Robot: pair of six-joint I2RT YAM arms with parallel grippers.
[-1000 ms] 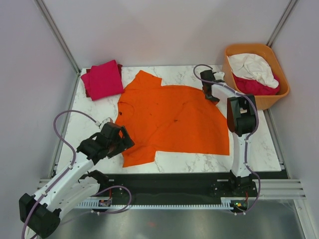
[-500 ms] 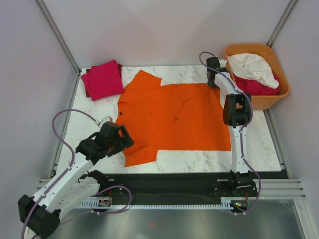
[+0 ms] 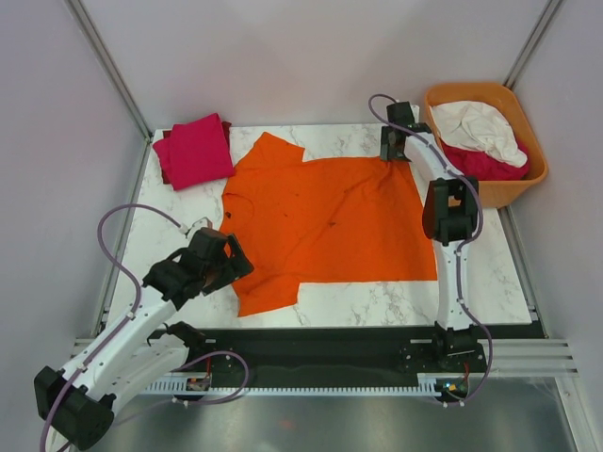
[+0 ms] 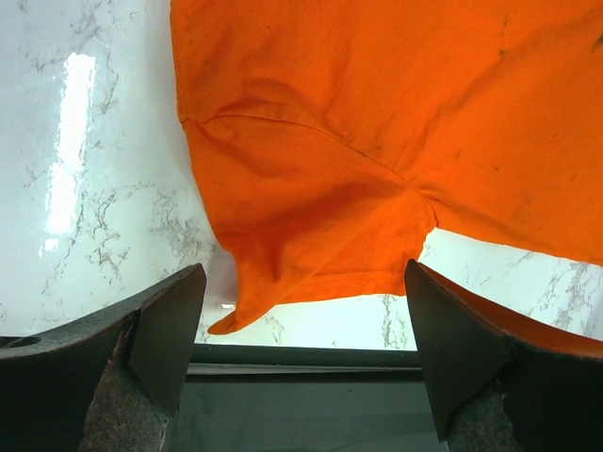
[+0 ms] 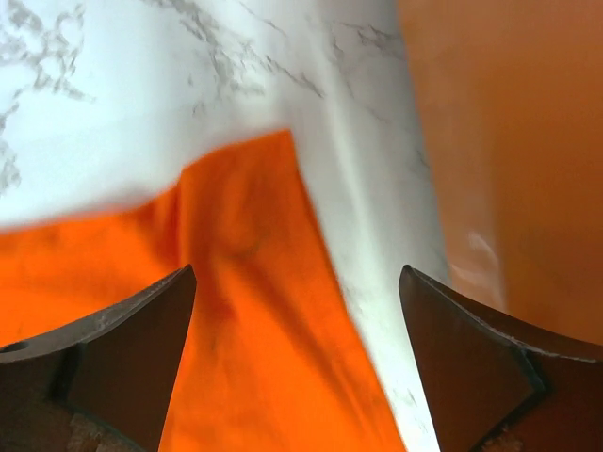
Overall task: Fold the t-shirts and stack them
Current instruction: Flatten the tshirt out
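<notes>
A bright orange t-shirt (image 3: 330, 221) lies spread flat on the marble table (image 3: 174, 221). My left gripper (image 3: 232, 266) hovers open at its near-left sleeve (image 4: 311, 235), with the sleeve's edge showing between the fingers and nothing gripped. At the shirt's far right corner (image 5: 236, 311), my right gripper (image 3: 394, 151) stands open just above the cloth. A folded magenta-pink t-shirt (image 3: 198, 149) rests at the back left corner. A white t-shirt (image 3: 480, 122) and a crimson t-shirt (image 3: 485, 162) lie crumpled in the tub.
An orange plastic tub (image 3: 509, 191) stands off the table's back right corner, close beside the right gripper. The table's dark front edge (image 4: 301, 363) runs just below the left fingers. Grey walls enclose the left, back and right.
The right gripper carried the shirt's far right corner outward toward the tub, straightening that edge, then opened and let it go. The left arm stayed still.
</notes>
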